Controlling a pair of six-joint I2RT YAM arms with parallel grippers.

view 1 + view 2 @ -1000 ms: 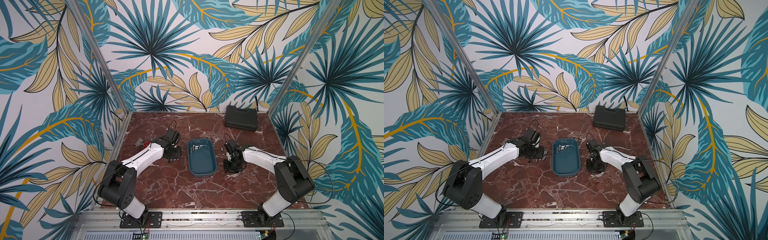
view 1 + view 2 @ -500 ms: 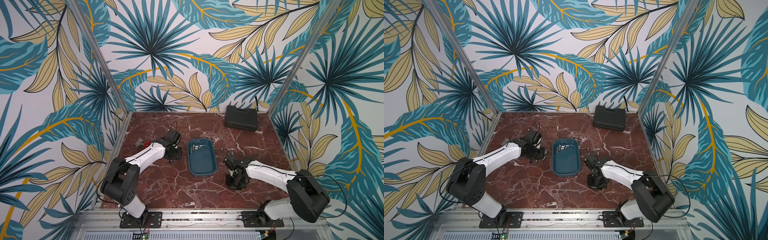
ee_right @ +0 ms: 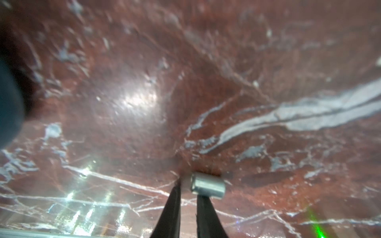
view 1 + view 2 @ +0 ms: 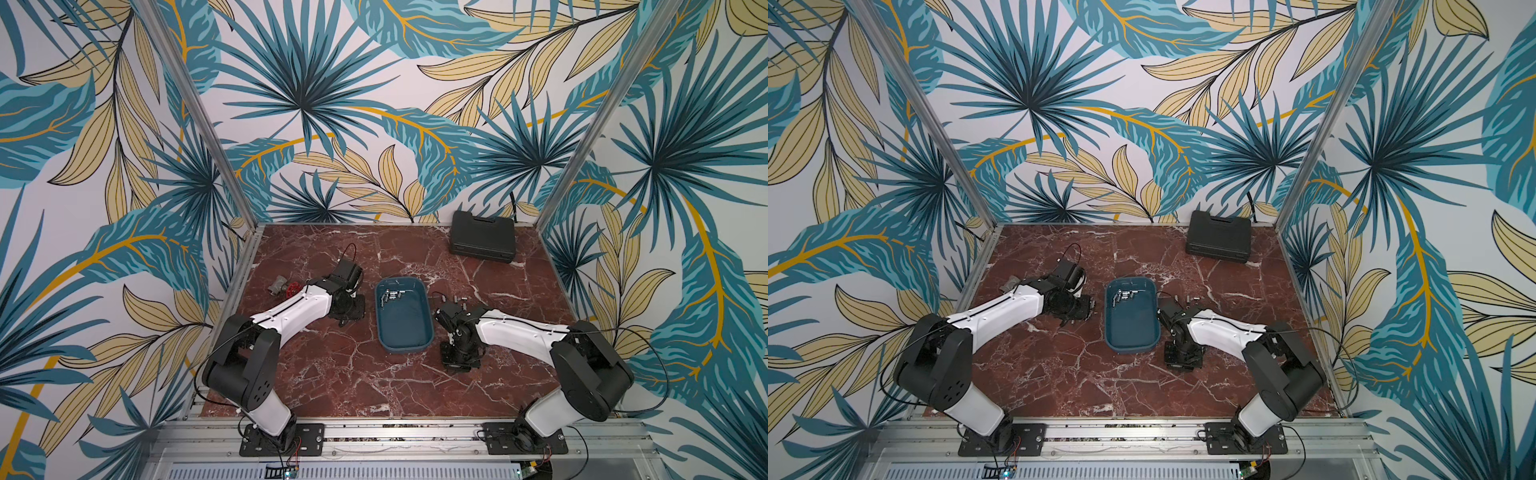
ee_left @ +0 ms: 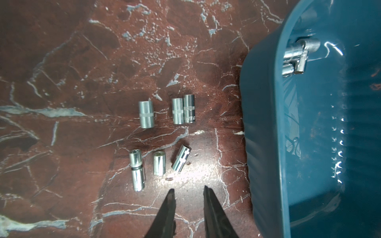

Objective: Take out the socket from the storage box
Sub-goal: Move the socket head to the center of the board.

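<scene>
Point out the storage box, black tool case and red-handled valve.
storage box [image 4: 405, 332], in a top view, its bare floor.
black tool case [image 4: 482, 235], in a top view, lid's middle.
red-handled valve [image 4: 294, 287], in a top view, red handwheel.

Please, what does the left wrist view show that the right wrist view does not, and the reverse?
Only left wrist: seven sockets lying loose on the table in two rows, more sockets inside the storage box, and the left gripper open and empty. Only right wrist: one socket at the tips of the right gripper; the blur hides whether it is gripped. Both: the red marble table and part of the teal box.
</scene>
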